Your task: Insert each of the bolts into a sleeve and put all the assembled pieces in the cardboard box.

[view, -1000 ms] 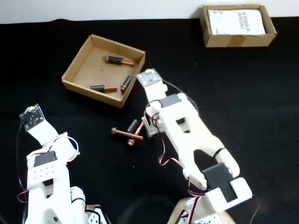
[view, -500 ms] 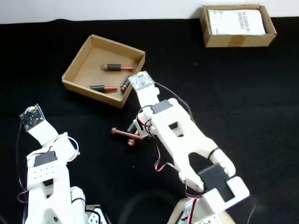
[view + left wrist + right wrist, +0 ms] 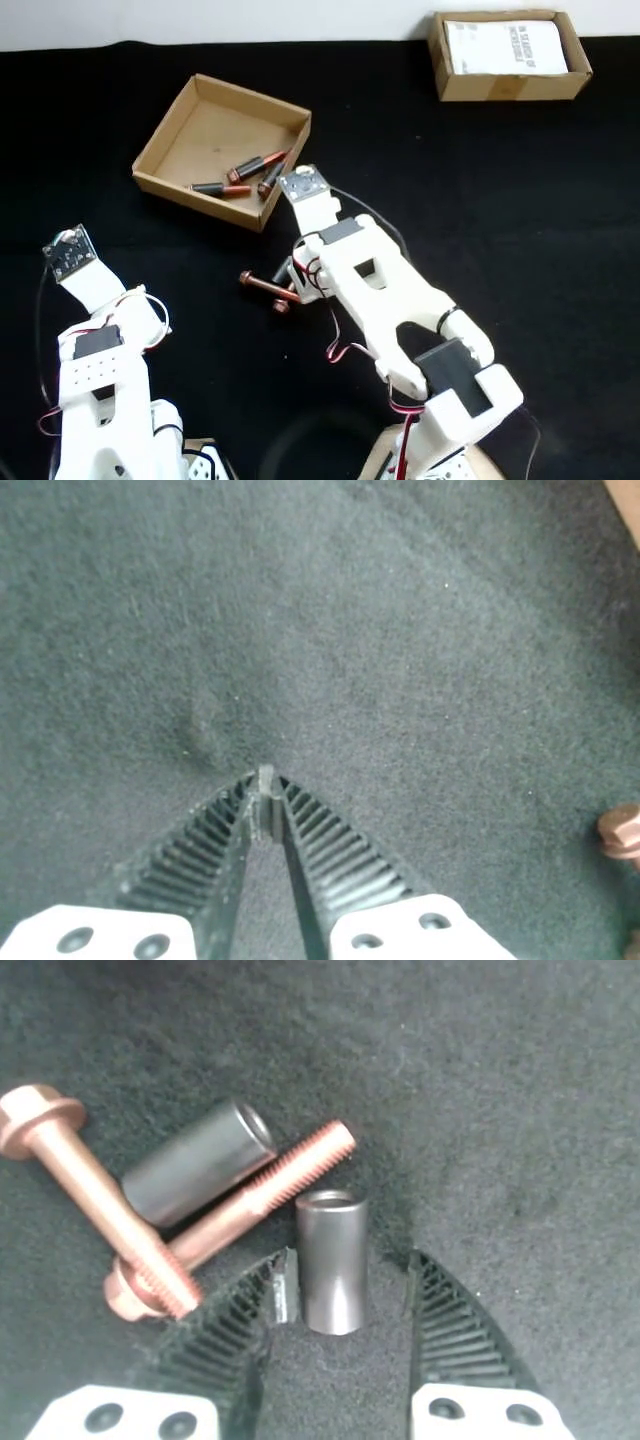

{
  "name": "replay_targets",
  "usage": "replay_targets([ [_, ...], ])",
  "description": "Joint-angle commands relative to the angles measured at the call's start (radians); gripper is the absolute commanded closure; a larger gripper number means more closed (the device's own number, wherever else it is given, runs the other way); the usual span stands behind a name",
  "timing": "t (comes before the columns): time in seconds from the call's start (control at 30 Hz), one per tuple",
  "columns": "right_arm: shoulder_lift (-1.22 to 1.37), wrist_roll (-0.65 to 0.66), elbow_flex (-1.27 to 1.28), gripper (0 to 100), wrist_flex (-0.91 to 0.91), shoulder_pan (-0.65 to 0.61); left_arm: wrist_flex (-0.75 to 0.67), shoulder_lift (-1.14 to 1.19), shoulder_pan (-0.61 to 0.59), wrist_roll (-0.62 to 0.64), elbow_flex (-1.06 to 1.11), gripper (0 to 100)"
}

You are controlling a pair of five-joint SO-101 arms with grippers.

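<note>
Two loose sleeves and two copper bolts lie clustered on the black tabletop [image 3: 500,200], just outside the cardboard box [image 3: 195,130]. The nearer sleeve [image 3: 332,1260] lies between the fingers of the right pincer [image 3: 350,1265]. That pincer is spread wide on either side of the sleeve and grips nothing. It seems lined up to close across the sleeve's width, so the sleeve's open end would stay free to take a bolt. The other sleeve [image 3: 197,1163] rests in the angle between the first bolt [image 3: 95,1200] and the second bolt [image 3: 250,1200]. The two bolts overlap near the second one's head.

The left pincer [image 3: 265,780] is clenched on nothing over bare tabletop, probably parked out of the working arm's way.

Three assembled pieces [image 3: 222,188] already lie in the cardboard box, gathered toward the wall nearest the right arm. So two pairs appear left to join and deliver. A second cardboard box [image 3: 505,88] stands well apart at the far edge, holding a printed sheet [image 3: 505,45].
</note>
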Motion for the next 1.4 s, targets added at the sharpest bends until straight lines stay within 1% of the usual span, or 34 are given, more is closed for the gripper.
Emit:
replay_targets([
  [0.0,0.047,-0.009,-0.013,84.3,-0.007,-0.004,-0.012,-0.018,0.021,-0.008,-0.002,99],
  [0.1,0.097,-0.009,-0.015,84.3,-0.028,-0.004,-0.014,-0.018,0.021,-0.008,-0.002,99],
  [0.3,0.111,-0.009,-0.01,84.8,-0.085,-0.004,-0.014,-0.018,0.021,-0.008,-0.002,99],
  [0.37,0.113,-0.011,-0.008,89.9,-0.094,-0.004,-0.014,-0.018,0.021,-0.008,-0.002,99],
  [0.43,0.113,-0.011,-0.005,99.0,-0.117,-0.002,-0.014,-0.018,0.021,-0.008,-0.002,99],
  [0.67,0.104,-0.011,-0.013,99.2,-0.119,0.064,-0.014,-0.018,0.021,-0.008,-0.001,99],
  [0.8,0.056,-0.011,-0.053,99.2,-0.07,0.105,-0.014,-0.018,0.021,-0.008,-0.001,99],
  [1.0,-0.185,-0.011,-0.157,99.2,0.067,0.119,0.009,-0.008,0.024,0.003,-0.047,99],
  [1.07,-0.266,-0.011,-0.16,99.2,0.102,0.114,0.126,-0.008,0.062,0.012,-0.107,99],
  [1.13,-0.325,-0.011,-0.156,99.2,0.14,0.111,0.319,-0.007,0.133,0.072,-0.232,99],
  [1.23,-0.389,-0.011,-0.099,99.2,0.183,0.113,0.586,-0.001,0.234,0.127,-0.49,99],
  [1.37,-0.467,-0.012,0.027,99.2,0.191,0.14,0.819,0.131,0.32,0.133,-0.854,99],
])
